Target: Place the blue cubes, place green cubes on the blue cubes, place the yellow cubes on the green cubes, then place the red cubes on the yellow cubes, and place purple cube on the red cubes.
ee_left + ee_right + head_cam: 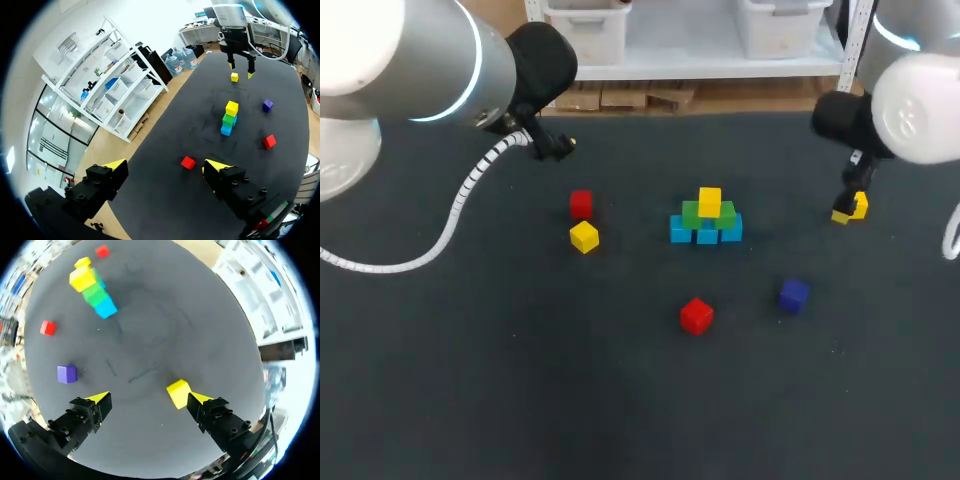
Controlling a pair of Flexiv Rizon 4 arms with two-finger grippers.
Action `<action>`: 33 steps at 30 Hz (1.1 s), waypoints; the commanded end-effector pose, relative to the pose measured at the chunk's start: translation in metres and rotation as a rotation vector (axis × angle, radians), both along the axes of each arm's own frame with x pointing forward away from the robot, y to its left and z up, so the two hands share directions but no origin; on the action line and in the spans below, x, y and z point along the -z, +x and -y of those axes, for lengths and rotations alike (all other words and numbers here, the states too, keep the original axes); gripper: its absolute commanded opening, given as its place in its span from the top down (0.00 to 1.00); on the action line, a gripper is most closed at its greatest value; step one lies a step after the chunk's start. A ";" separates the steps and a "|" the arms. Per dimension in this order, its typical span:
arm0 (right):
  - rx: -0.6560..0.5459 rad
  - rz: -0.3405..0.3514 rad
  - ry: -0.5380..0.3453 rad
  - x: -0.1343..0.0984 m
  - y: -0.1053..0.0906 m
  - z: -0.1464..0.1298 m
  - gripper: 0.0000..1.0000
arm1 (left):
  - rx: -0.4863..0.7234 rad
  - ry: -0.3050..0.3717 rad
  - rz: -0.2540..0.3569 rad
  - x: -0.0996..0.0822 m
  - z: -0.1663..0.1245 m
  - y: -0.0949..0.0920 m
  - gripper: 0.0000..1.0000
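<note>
Bright, even light falls from above on the dark table (500,380). The cubes (709,201) throw only faint, short shadows. The white left arm (360,60) glares, nearly washed out.

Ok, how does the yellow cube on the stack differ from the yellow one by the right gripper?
The stacked yellow cube rests on the green cubes; the loose yellow cube lies on the table. The stacked one has no gripper near; the loose one sits between the fingers of the open right gripper, close to one. Same colour, similar size.
</note>
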State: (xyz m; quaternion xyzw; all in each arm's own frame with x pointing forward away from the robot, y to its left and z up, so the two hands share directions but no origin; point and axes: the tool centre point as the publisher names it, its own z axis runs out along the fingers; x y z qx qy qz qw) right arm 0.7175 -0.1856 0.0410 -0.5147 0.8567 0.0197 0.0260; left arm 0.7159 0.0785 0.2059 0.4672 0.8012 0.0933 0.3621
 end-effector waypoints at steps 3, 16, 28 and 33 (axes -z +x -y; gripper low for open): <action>-0.123 -0.009 0.002 0.006 -0.006 0.026 0.00 | 0.002 -0.002 -0.001 0.000 0.000 0.001 0.00; -0.275 -0.034 -0.011 0.002 0.020 0.041 0.00 | 0.002 -0.002 -0.001 0.000 0.000 0.001 0.00; -0.315 -0.058 -0.050 0.033 0.028 0.031 0.00 | 0.002 -0.002 -0.001 0.000 0.000 0.001 0.00; -0.307 -0.054 -0.068 0.040 0.031 0.036 0.21 | 0.002 -0.002 -0.001 0.000 0.000 0.001 0.00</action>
